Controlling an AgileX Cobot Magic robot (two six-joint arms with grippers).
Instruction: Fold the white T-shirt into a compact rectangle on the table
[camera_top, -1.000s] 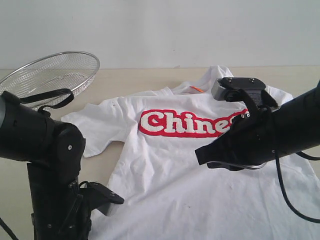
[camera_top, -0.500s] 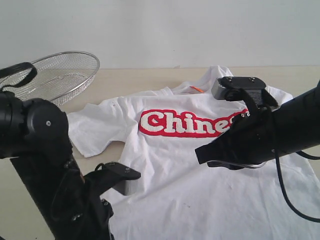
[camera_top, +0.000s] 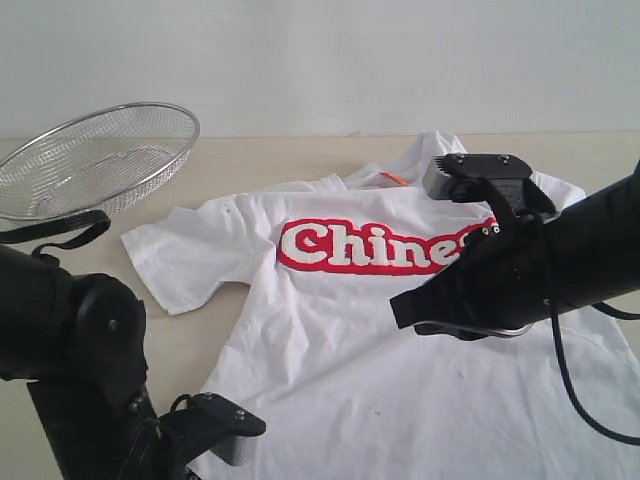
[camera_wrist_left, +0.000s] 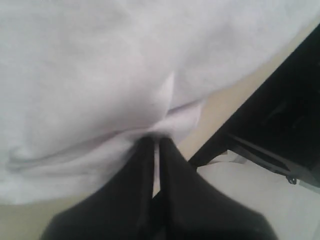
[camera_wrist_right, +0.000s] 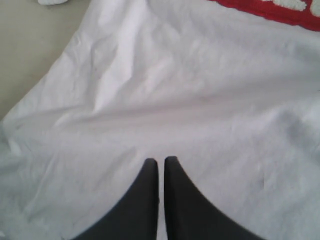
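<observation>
T-shirt (camera_top: 330, 330), white, short-sleeved: spread flat and face up on the table (camera_top: 300, 155), not yet folded.

Nearest, at the T-shirt's hem: left gripper (camera_wrist_left: 156, 142), jaws clenched on a bunched fold of the hem edge, with the cloth creasing toward the tips. Bare tabletop shows just beside that edge.

Over the T-shirt's lower body: right gripper (camera_wrist_right: 161, 162), jaws pressed together with nothing between them, tips above wrinkled white cloth. They do not touch the cloth.

Across the T-shirt's chest: white lettering (camera_top: 370, 247) outlined in red, its end hidden behind the right arm.

At the T-shirt's collar: small orange tag (camera_top: 393, 179).

Beyond the T-shirt's sleeve (camera_top: 180, 255), apart from it: round wire-mesh basket (camera_top: 95, 155), tilted, on the far part of the table.
</observation>
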